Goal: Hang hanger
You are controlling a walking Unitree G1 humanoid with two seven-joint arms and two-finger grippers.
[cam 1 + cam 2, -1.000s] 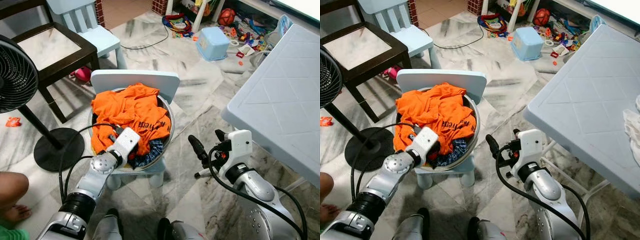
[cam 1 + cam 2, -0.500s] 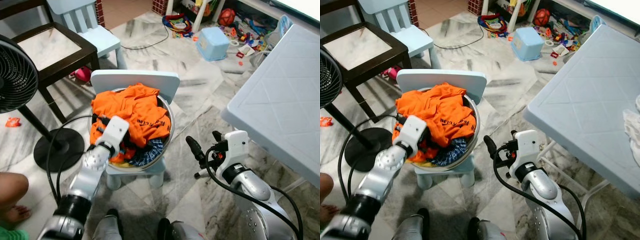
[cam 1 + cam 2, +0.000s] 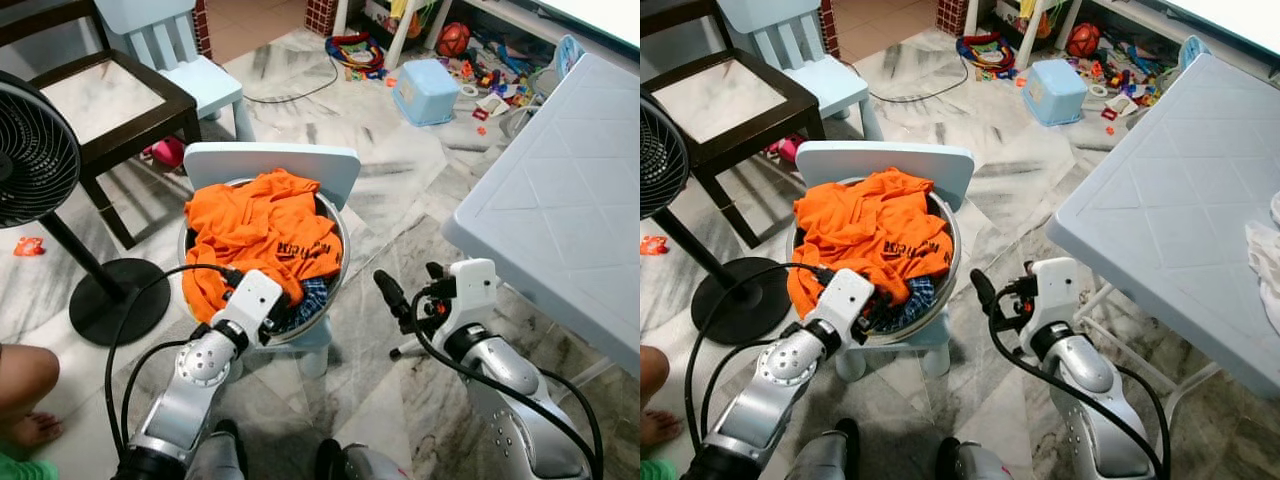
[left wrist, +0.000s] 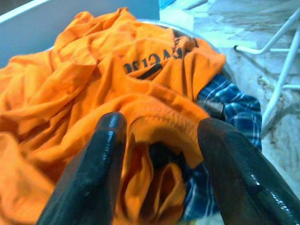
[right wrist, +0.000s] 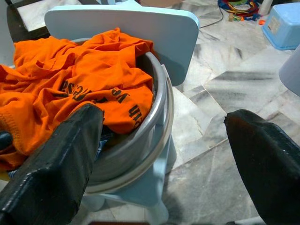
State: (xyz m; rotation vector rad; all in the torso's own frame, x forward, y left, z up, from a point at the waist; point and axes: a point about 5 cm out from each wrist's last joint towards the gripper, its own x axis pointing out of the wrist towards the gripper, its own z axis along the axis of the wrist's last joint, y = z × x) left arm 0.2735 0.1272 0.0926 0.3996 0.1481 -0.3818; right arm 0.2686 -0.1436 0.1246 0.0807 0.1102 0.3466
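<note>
An orange shirt [image 3: 262,225] is heaped over a blue checked cloth [image 3: 308,296] in a metal basin [image 3: 343,240]. The basin rests on a small light blue chair [image 3: 270,162]. My left gripper [image 4: 161,129] is at the basin's near rim. It is open, and its two black fingers [image 4: 96,173] straddle a folded hem of the orange shirt without closing on it. My right gripper [image 3: 412,284] hovers above the floor to the right of the basin. It is wide open and holds nothing.
A black pedestal fan [image 3: 35,150] and a dark wooden chair [image 3: 110,100] stand to the left. A large pale blue table [image 3: 560,200] is on the right. A person's foot [image 3: 25,425] is at lower left. Toys and a blue tub [image 3: 425,85] lie at the back.
My left gripper swung over the left of the shirt, then came back to the basin's near rim. The right gripper has barely moved.
</note>
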